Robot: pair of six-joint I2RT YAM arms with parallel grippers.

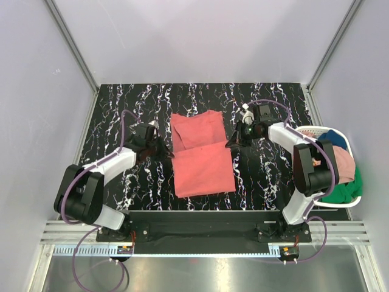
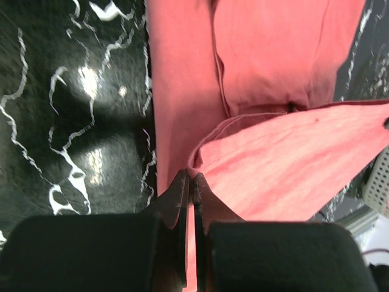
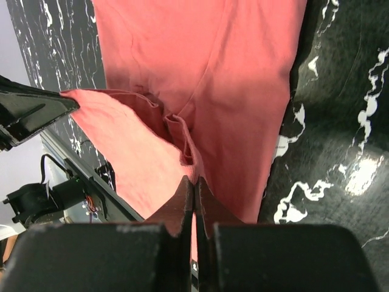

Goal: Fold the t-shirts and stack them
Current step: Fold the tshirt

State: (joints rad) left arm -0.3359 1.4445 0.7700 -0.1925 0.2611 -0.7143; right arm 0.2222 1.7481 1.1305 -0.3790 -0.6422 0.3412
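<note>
A coral-red t-shirt [image 1: 200, 155] lies in the middle of the black marbled table, its near half doubled, with its loose edge lifted at the middle of the shirt. My left gripper [image 1: 168, 149] is shut on the shirt's left edge, with red cloth [image 2: 292, 170] pinched between the jaws in the left wrist view. On the opposite side, my right gripper [image 1: 231, 145] is shut on the right edge; the right wrist view shows the cloth [image 3: 200, 103] running into its closed jaws. More t-shirts sit in the basket: a dark blue one [image 1: 336, 140], a pink one [image 1: 344, 164] and a green one [image 1: 346, 190].
A white plastic laundry basket [image 1: 309, 131] stands at the table's right edge, beside the right arm. Grey walls enclose the table [image 1: 121, 103] on the left, far and right sides. The black mounting rail [image 1: 200, 220] runs along the near edge.
</note>
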